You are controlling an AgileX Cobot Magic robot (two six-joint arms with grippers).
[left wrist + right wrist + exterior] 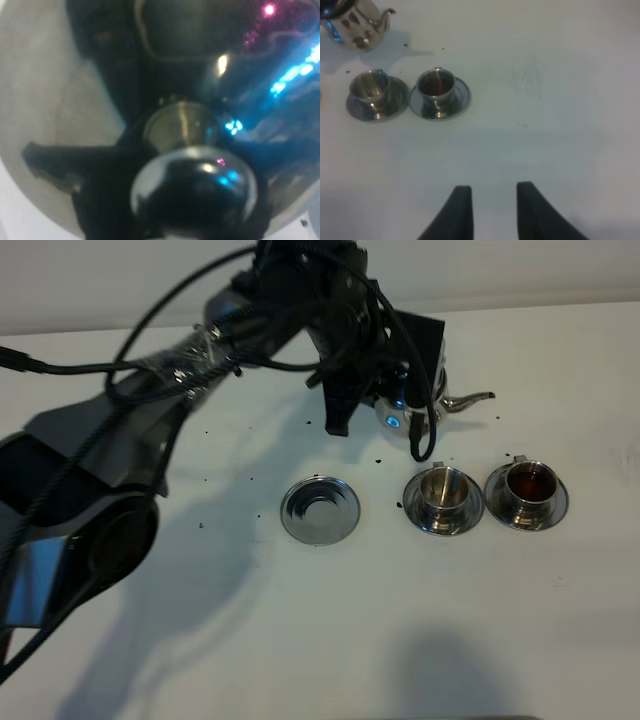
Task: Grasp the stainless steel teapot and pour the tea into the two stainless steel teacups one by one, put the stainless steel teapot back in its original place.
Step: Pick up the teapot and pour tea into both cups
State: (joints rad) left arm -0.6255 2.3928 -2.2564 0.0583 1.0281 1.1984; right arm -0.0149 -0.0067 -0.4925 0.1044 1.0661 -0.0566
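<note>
White table (300, 640), with dark specks (205, 478) scattered over its left and far parts. The left arm (130, 430) reaches in from the left to the far middle of the table. There the left gripper (385, 375) is closed on the teapot (405, 418) from above. Its fingers are hidden in the overhead view, and the left wrist view is filled by the pot's lid and knob (195, 187). The teapot sits just beyond the left cup (443, 492), with its spout (470, 400) pointing right. Whether its base touches the table I cannot tell.

The empty saucer (319, 510) lies nearer and to the left of the pot, well apart from it. To its right, in a row, stand the left cup and the right cup (527, 485). Each is on one of the cup saucers (412, 512), and the two saucers' rims almost touch. The left cup shows a bare brassy inside, and the right cup holds dark red tea (528, 480).

The right gripper (492, 187) is out of the overhead view. Its wrist view shows it over bare table to the right of the cups, its two dark fingers (462, 210) apart with nothing between them
</note>
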